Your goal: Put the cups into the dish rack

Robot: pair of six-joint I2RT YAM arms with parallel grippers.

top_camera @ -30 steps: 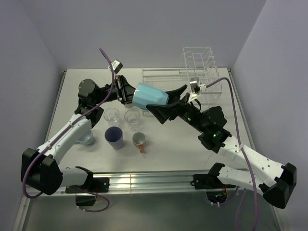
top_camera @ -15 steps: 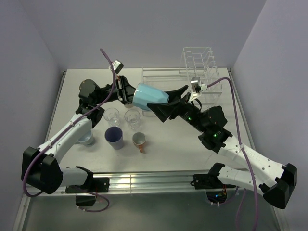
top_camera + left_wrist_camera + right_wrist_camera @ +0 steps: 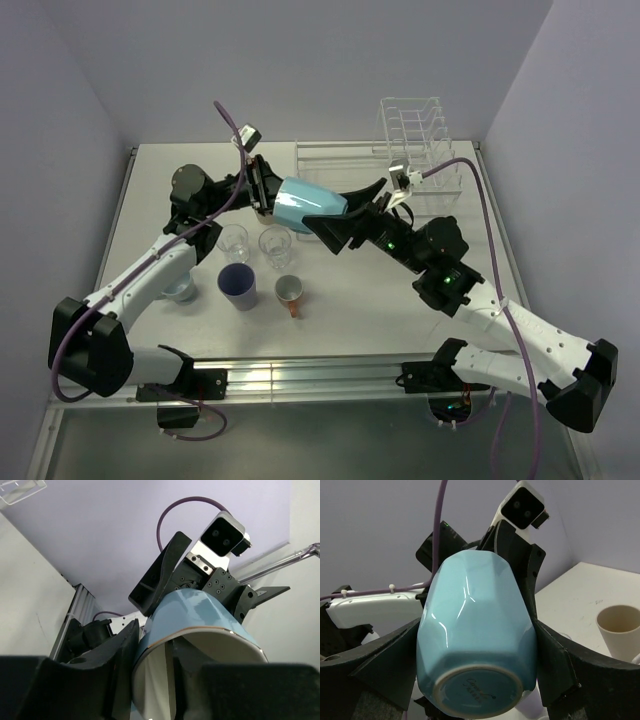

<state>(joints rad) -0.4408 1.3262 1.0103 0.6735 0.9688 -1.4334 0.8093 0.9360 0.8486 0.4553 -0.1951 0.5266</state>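
The light blue cup (image 3: 310, 205) hangs on its side in mid-air between both arms, over the table's middle. My right gripper (image 3: 326, 213) is shut on its body near the base; in the right wrist view both fingers press the cup (image 3: 475, 625) at my right gripper (image 3: 475, 657). My left gripper (image 3: 268, 195) straddles the rim of the cup (image 3: 200, 615), one finger outside and one inside with a gap to the wall, so my left gripper (image 3: 157, 647) is open. The clear dish rack (image 3: 405, 150) stands at the far right.
Below the cup stand two clear glasses (image 3: 232, 240) (image 3: 274, 241), a purple cup (image 3: 237, 285) and an orange-handled mug (image 3: 289, 291). A pale grey-blue mug (image 3: 180, 290) is half hidden under my left arm. A tan cup (image 3: 620, 625) shows in the right wrist view.
My right gripper has closed on the light blue cup. My left gripper's jaws have eased apart at the rim. The cup has barely moved.
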